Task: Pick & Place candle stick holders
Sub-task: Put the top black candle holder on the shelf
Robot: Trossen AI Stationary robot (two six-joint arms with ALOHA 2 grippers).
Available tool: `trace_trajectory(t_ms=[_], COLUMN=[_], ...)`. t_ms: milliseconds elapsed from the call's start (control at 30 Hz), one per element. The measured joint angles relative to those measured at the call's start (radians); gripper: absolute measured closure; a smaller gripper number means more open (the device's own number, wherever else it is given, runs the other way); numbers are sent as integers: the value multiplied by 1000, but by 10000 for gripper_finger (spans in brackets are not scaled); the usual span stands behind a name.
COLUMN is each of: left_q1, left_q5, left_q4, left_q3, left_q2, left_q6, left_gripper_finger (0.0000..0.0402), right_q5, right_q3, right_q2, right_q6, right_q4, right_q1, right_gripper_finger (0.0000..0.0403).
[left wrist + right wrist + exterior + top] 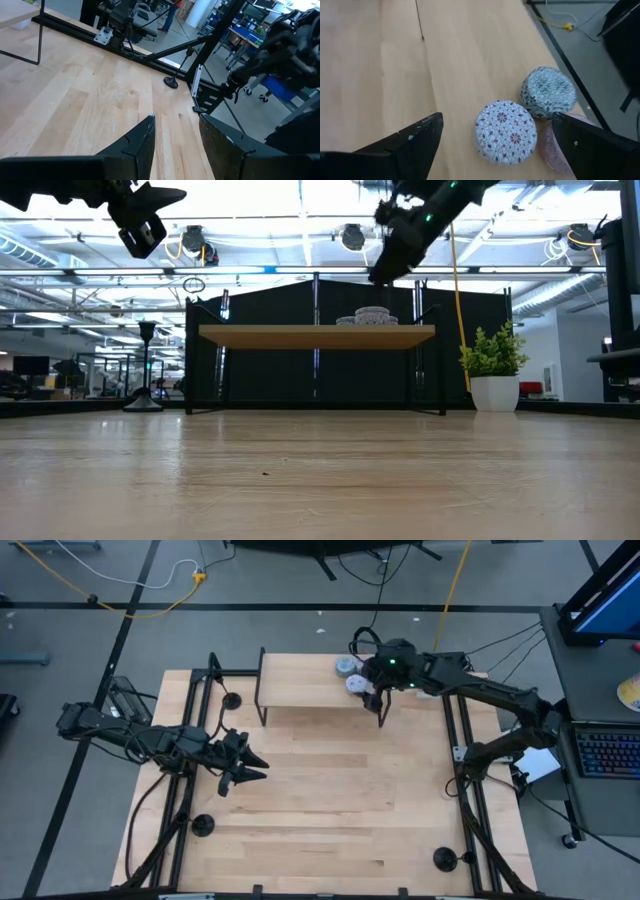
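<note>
Right claw [495, 145] open above patterned pucks [506, 131].

Light wooden table [330, 800], and at its far edge stands a small raised wooden shelf [300, 680] on thin black legs. On the shelf's right end, three patterned round pucks [506, 131] huddle together. Black round-based posts [203, 826] stand on the table near its corners.

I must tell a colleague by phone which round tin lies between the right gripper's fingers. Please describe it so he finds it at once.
Find the raised wooden shelf at the table's far edge; three patterned tins cluster at its right end. Yours is the white tin with red flowers, directly below the open right gripper. The blue-leafed tin and the pink tin flank it.
</note>
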Motion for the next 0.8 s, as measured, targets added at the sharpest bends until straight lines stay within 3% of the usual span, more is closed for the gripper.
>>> trace_trajectory(t_ms=[467,800], left_q1=[0,0], left_q5=[-8,-29], left_q4=[0,0], left_q3=[0,0], left_q2=[0,0], left_q6=[10,7], left_gripper_finger=[243,243], right_q5=[-2,-2], right_q3=[0,0], right_q2=[-216,-243], right_q6=[170,247], right_q4=[-137,-201], right_q1=[1,1], right_gripper_finger=[35,35])
